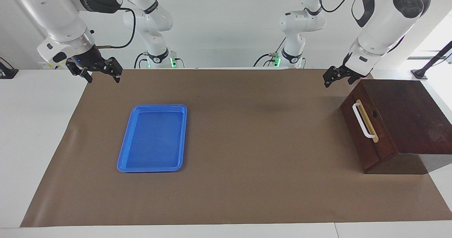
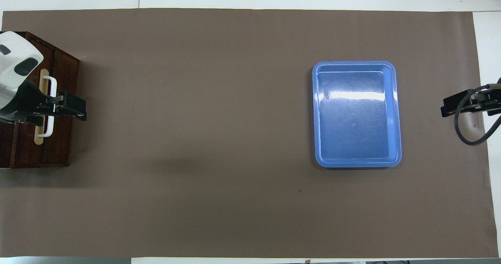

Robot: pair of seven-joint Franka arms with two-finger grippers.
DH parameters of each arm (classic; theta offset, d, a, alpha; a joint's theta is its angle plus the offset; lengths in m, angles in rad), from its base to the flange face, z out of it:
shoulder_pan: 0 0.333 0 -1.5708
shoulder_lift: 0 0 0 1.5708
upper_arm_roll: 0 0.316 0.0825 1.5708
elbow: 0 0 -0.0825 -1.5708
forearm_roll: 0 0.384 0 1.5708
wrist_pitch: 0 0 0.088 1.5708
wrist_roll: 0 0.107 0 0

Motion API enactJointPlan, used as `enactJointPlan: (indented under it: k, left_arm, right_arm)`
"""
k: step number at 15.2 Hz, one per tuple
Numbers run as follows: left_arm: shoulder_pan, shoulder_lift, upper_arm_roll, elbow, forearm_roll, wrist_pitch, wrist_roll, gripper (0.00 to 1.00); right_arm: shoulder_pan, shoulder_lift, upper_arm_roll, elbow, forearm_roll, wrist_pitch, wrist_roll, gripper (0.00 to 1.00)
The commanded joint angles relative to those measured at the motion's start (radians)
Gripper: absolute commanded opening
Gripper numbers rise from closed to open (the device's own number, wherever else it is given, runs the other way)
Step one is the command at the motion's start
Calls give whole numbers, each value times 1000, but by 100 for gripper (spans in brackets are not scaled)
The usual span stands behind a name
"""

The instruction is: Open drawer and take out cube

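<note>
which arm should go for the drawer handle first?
Left, probably. The left pincer hangs open in the air by the closed drawer, close to its white handle. The right pincer, also open, waits at the other end of the table, past the blue tray. No cube visible.

Two glossy white, rounded arms with dark grey joint caps and black bands at the joints. Black cables run along each arm. Green lights glow at both bases. Black two-finger left gripper (image 1: 335, 76) and right gripper (image 1: 94, 69).
</note>
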Motion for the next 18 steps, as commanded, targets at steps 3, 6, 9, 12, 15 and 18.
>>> enactJointPlan:
  k: [3, 6, 9, 12, 15, 18]
  left_arm:
    - [-21, -22, 16, -30, -7, 10, 16, 100]
    - [-25, -20, 16, -31, 3, 65, 34, 100]
    - [-25, -23, 16, -95, 55, 195, 77, 100]
    - [-53, 0, 9, -140, 163, 305, 87, 100]
    - [-49, 15, 11, -242, 323, 454, 146, 100]
    - [5, 49, 13, -303, 389, 597, 180, 100]
  right_arm:
    - [-21, -3, 14, 3, -20, -6, -28, 100]
    - [-23, -3, 11, 5, -20, -8, -29, 100]
    - [-23, -3, 8, 3, -20, -9, -28, 100]
    - [-23, -3, 6, 3, -20, -11, -29, 100]
    - [-24, -3, 3, 2, -18, -6, -58, 100]
    - [-27, -5, -1, 2, -16, -9, -66, 100]
